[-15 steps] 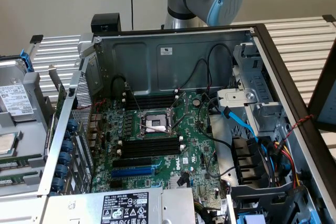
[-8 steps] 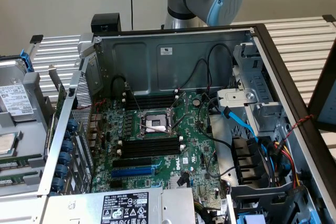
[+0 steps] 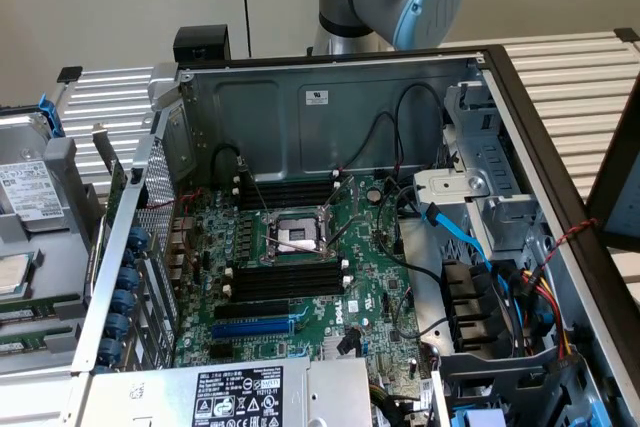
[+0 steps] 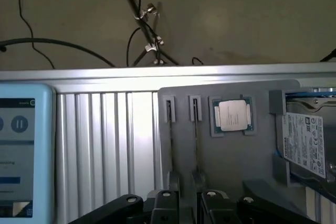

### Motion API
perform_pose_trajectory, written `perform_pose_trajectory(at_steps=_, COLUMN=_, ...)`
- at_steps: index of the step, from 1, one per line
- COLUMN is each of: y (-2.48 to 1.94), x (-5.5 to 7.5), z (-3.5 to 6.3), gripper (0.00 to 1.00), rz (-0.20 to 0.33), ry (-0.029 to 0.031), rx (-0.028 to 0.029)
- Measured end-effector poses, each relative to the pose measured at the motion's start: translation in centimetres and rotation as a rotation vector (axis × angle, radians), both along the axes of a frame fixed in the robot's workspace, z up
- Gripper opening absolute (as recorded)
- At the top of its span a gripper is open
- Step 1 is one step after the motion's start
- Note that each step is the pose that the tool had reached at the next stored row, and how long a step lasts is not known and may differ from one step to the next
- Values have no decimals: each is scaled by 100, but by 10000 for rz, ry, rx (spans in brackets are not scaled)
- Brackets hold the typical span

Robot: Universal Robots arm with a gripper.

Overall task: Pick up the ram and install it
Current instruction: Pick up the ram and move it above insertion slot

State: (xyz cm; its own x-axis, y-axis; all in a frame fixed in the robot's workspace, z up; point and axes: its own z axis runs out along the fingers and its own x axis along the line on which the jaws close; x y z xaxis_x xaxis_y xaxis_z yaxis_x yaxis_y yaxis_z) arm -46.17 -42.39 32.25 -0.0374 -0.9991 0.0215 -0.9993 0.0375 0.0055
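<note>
Hovering over gray tray (image 4: 231, 166), pincer (image 4: 185, 205) nearly closed, nothing gripped, tips cut off; ram (image 4: 196, 132) edge-on, mere sliver.

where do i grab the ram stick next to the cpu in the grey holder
Probably mid-length on the exposed long edge of the ram, coming from above, square to the grey holder, jaws across its thin faces. It stands on edge in a narrow slot, ends tucked into brackets, so only that edge looks free.

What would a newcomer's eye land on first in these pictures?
The open computer case with its green motherboard lies mid-frame in the exterior view, the arm's blue-capped joint above its back wall. In the wrist view, a silver processor sits in a grey holder plate.
</note>
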Motion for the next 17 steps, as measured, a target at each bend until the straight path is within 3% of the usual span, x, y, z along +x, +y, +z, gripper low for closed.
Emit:
perform_pose_trajectory(at_steps=3, y=-63, x=-1, z=-55, gripper=24, rz=1, ry=-1, rx=1)
perform_pose_trajectory(at_steps=6, y=-94, x=-1, z=-111, gripper=24, rz=1, ry=-1, rx=1)
perform_pose_trajectory(at_steps=11, y=-84, x=0, z=-201, gripper=24, rz=0, ry=-1, rx=0)
perform_pose_trajectory(at_steps=17, y=-31, x=1, z=-312, gripper=24, rz=1, ry=-3, rx=2)
